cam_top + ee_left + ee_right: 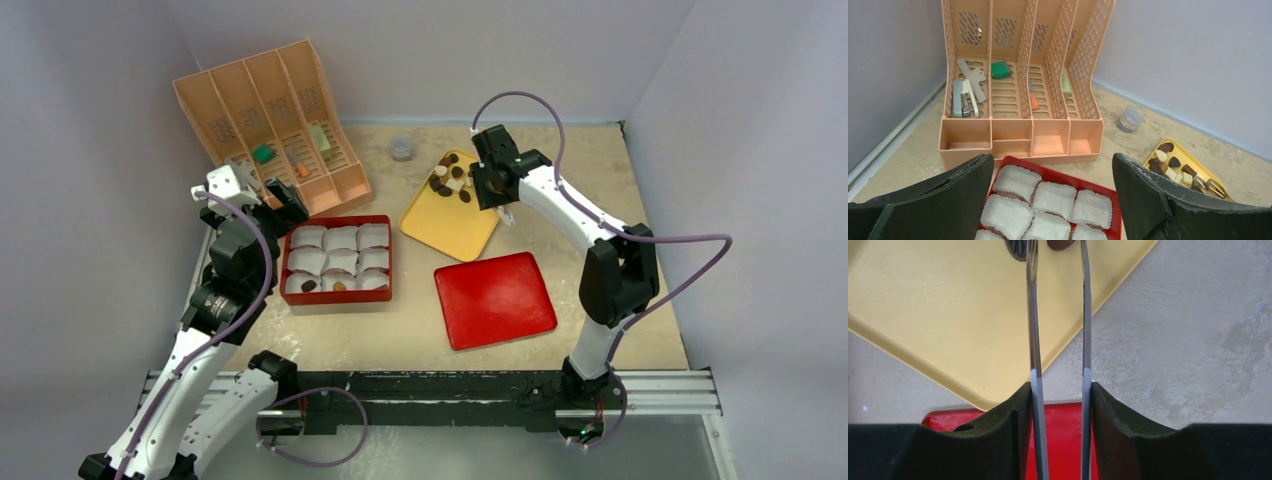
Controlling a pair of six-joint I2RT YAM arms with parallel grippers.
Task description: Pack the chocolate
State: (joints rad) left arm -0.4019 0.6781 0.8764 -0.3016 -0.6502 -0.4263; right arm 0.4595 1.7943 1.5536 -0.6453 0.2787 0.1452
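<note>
right gripper [1060,390]: I'm pinching metal tongs [1034,330], plain only in my wrist view | left gripper [1053,161]: I'm hovering wide open over red box [1048,173] | chocolate [450,178]: lying on yellow tray [450,228] near desk's far edge

Lost at the frame edge
On my right wrist view the tongs [1032,315] ran past the top edge, tips unseen; two chocolate pieces [1060,244] were cropped there.
</note>
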